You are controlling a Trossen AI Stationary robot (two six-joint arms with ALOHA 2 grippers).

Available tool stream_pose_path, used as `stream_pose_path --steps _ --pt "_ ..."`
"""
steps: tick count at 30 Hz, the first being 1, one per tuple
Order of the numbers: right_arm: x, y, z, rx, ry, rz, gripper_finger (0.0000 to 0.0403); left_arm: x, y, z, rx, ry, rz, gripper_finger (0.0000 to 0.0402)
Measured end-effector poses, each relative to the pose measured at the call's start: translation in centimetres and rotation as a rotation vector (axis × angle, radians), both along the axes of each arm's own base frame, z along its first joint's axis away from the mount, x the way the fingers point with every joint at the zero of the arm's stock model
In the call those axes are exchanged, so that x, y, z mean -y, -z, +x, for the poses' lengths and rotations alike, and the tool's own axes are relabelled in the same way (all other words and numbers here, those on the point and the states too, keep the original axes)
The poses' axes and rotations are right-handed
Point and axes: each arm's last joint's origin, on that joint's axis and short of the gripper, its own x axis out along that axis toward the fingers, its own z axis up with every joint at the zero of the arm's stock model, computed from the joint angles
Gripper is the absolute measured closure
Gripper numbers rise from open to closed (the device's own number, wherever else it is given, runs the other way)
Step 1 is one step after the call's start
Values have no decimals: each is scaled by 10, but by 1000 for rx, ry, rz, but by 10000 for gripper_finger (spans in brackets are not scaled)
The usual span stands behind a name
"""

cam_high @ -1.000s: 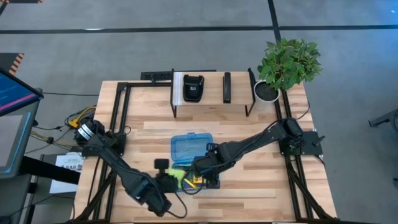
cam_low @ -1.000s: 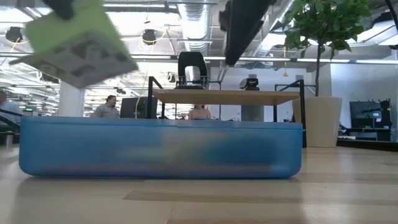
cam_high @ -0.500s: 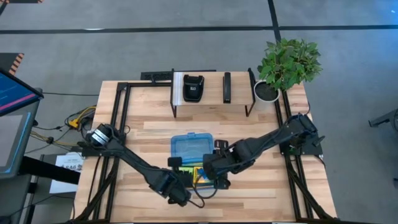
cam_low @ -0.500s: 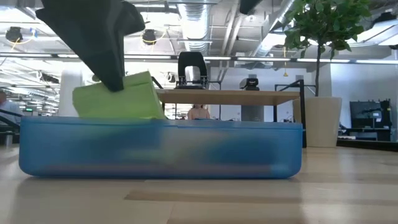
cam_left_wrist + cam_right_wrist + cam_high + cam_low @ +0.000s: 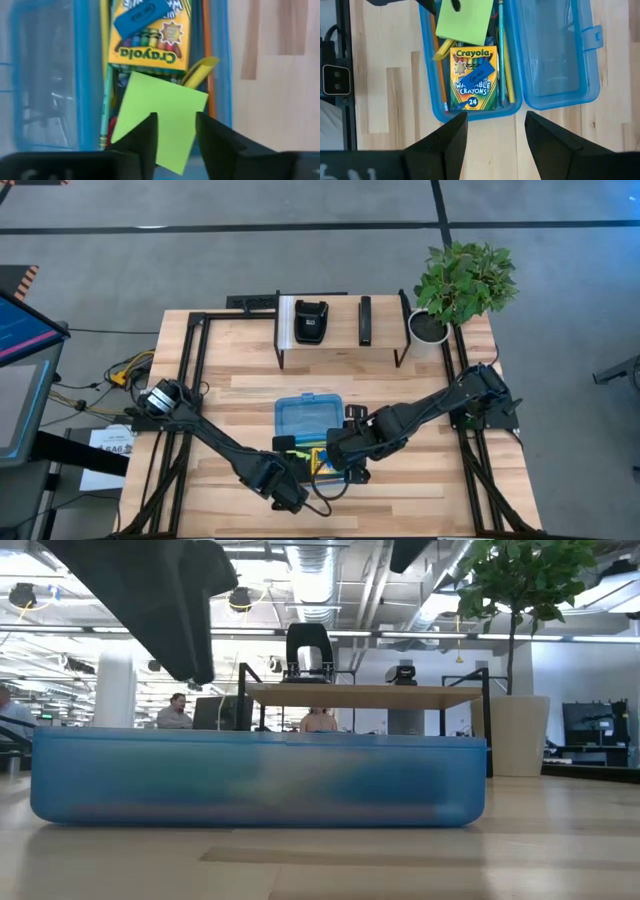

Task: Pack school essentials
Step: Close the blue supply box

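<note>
The blue case [image 5: 470, 65] lies open on the worktop [image 5: 400, 380], lid folded flat beside the tray. Inside, the crayon box [image 5: 473, 77] sits face up with the little eraser [image 5: 479, 75] on top of it, pencils [image 5: 501, 50] running along both sides, and the green pad [image 5: 160, 115] resting at a slant over the far end, one corner riding on a curled yellow strip [image 5: 199, 70] (I can't make out the scissors for certain).

The left pincer [image 5: 176, 137] hangs right above the pad, its fingers parted and nothing between them, so the pad looks let go. The right pincer [image 5: 495, 135] waits over the case's near end, fingers spread, empty.

To finish this step cleanly, I'd say the left arm should rise straight up so a finger doesn't drag the pad back out. The pad probably wants a nudge flat, or the lid may not close over it.
</note>
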Motion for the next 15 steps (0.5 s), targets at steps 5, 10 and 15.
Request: stream_pose_path --steps 5,10,15 --pt "0 0 0 0 -9 -9 182 -3 -4 0 44 20 86 234" --pt "-2 0 -1 22 -14 -64 182 0 -35 -14 179 51 169 228" --pt "-9 -1 -4 29 -42 -83 182 2 -47 -40 314 80 164 256"
